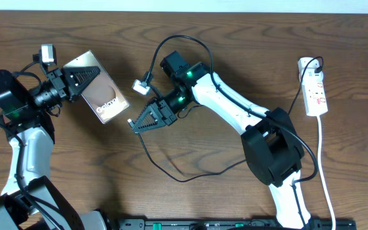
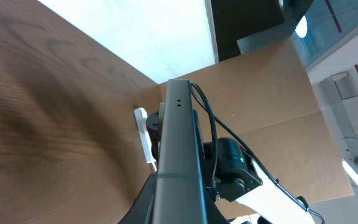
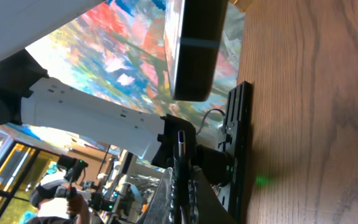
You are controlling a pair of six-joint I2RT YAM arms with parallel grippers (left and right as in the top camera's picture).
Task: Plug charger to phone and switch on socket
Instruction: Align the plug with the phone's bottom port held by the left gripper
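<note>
The phone (image 1: 105,98), a brown-black slab with "Galaxy" lettering, is held off the table at the left, tilted. My left gripper (image 1: 85,75) is shut on its far end. In the left wrist view the phone shows edge-on as a grey bar (image 2: 176,149). My right gripper (image 1: 140,121) is shut on the charger plug, whose tip (image 1: 130,121) points at the phone's near end, a short gap away. In the right wrist view the plug tip (image 3: 180,144) sticks out between the fingers, below the phone's end (image 3: 194,53). The thin black charger cable (image 1: 171,174) loops across the table. The white socket strip (image 1: 315,89) lies at the far right.
The socket's white cord (image 1: 324,166) runs down the right side towards the front edge. A small white camera (image 1: 139,85) on the right arm's wrist hangs near the phone. A black rail (image 1: 235,223) lies along the front edge.
</note>
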